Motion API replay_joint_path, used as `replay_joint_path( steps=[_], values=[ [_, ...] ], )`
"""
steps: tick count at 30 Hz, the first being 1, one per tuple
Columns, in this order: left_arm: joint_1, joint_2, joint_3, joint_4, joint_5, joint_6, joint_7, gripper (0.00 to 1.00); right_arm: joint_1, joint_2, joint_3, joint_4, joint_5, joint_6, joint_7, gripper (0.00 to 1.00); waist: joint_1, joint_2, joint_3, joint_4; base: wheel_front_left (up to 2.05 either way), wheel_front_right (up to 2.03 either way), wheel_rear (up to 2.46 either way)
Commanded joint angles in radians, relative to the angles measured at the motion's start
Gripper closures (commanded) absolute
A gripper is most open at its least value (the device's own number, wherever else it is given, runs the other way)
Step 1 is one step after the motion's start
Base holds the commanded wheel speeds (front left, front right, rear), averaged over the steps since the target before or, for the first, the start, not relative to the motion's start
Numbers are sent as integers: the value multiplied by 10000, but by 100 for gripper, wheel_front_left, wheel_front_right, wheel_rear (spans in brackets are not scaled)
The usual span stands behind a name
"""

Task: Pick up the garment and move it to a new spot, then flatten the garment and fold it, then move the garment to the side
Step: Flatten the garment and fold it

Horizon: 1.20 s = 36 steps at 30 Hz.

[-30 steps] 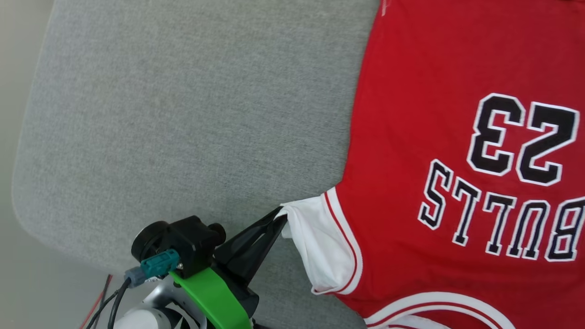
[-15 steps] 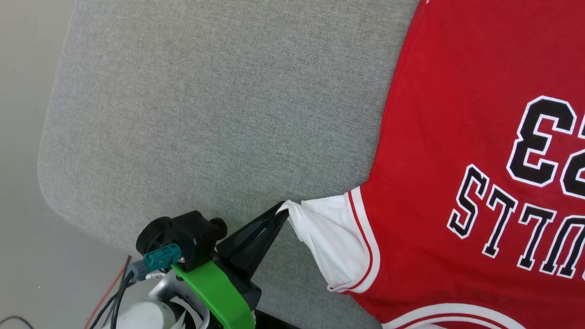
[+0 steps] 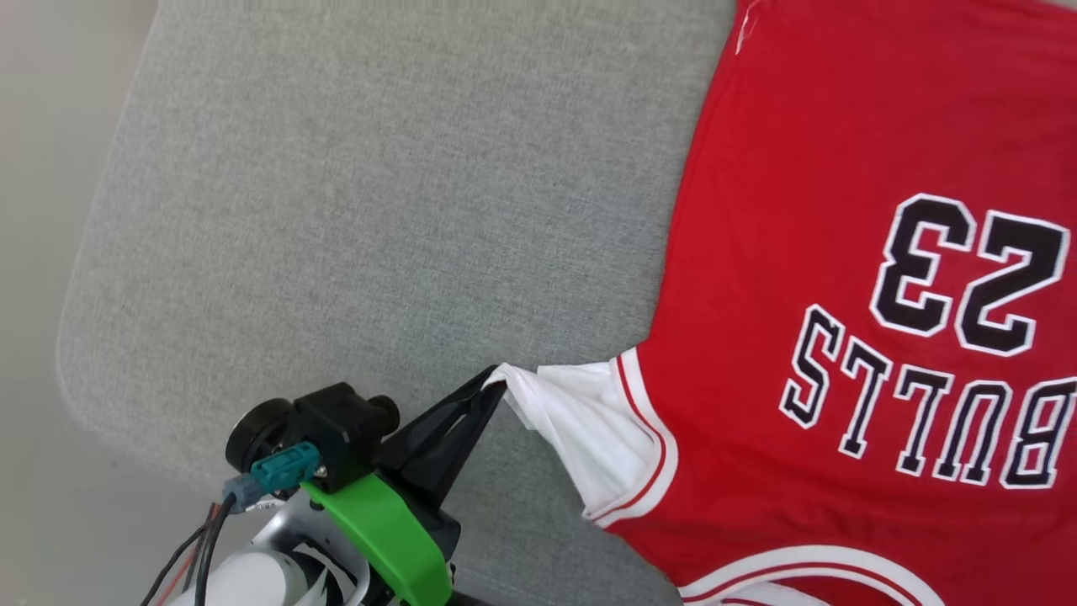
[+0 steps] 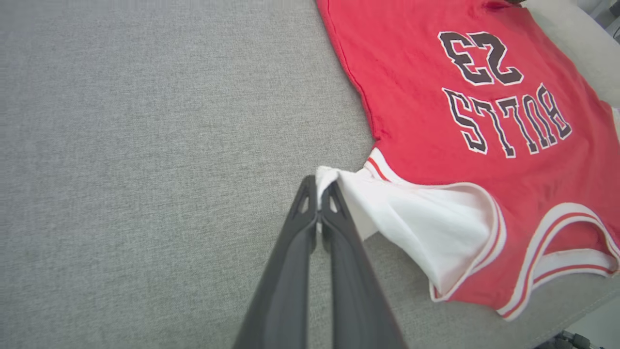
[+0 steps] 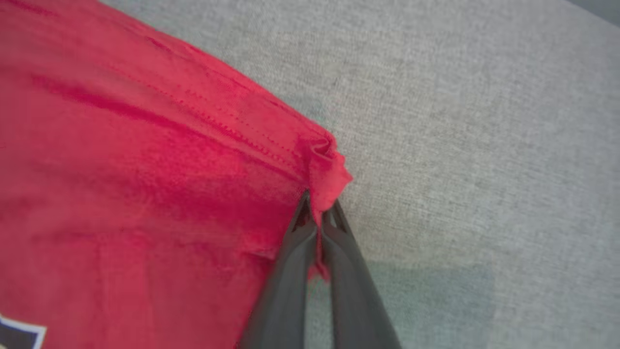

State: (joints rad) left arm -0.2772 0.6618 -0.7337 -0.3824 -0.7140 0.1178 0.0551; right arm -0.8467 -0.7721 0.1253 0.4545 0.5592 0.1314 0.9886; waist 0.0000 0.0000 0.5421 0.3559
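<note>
Sleeve [image 3: 593,421] change vs. one second ago: the white fabric is drawn out longer and tauter from the red body. Head-view framing has also shifted; that is camera motion.

Left claw [image 3: 498,380]: clenched on the very tip of the white sleeve, fingers pressed together with fabric pinched between them. Sleeve rises slightly off the surface in a cone toward the tips. Green bracket [image 3: 379,539] and teal connector [image 3: 284,470] sit on the wrist behind the fingers.

Right claw [image 5: 317,211]: clenched on a bunched red corner with a stitched edge; a small fold of cloth sticks out above the fingertips.

Garment [image 3: 799,210]: lies front-up on the grey fabric-covered counter [image 3: 379,210], occupying the right part of the head view and flat apart from the lifted sleeve. Counter's rounded corner is at the left.

Readable writing, black block characters with white outline, upside down in the head view:
- "23" [image 3: 968,278]
- "BULLS" [image 3: 925,421], just below the number in that view

Trim: red-white stripe at the sleeve seam; white-red-white neck band [image 3: 808,572] at the bottom edge. No brand tag legible.
</note>
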Motion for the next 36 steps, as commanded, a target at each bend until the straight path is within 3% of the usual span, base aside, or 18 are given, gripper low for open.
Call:
replay_joint_path(
  steps=[1, 9, 15, 25, 36],
  values=[
    [-26, 13, 43, -53, -6, 83, 68, 100, 770, 99, 70, 379, -36, -7, 66, 100, 0, 0, -760, -527, 0, 0, 0],
    [264, 305, 17, 6, -129, 254, 333, 100, 2357, 469, -450, 675, 364, -7, -462, 100, 0, 0, -2164, -1213, 0, 0, 0],
    [643, 178, 92, 216, -444, 588, 302, 100, 3774, 890, -865, 486, 692, -7, -847, 100, 0, 0, -3155, -1703, 0, 0, 0],
    [1189, -89, 359, 892, -856, 875, -288, 100, 6653, 1282, -1814, -1772, 1106, -7, -610, 100, 0, 0, -4155, -2420, 0, 0, 0],
    [1317, -673, 557, 1650, -1082, 995, -999, 100, 9356, 2843, -3337, -4296, 440, -7, 302, 100, 0, 0, -4545, -2726, 0, 0, 0]
  ],
)
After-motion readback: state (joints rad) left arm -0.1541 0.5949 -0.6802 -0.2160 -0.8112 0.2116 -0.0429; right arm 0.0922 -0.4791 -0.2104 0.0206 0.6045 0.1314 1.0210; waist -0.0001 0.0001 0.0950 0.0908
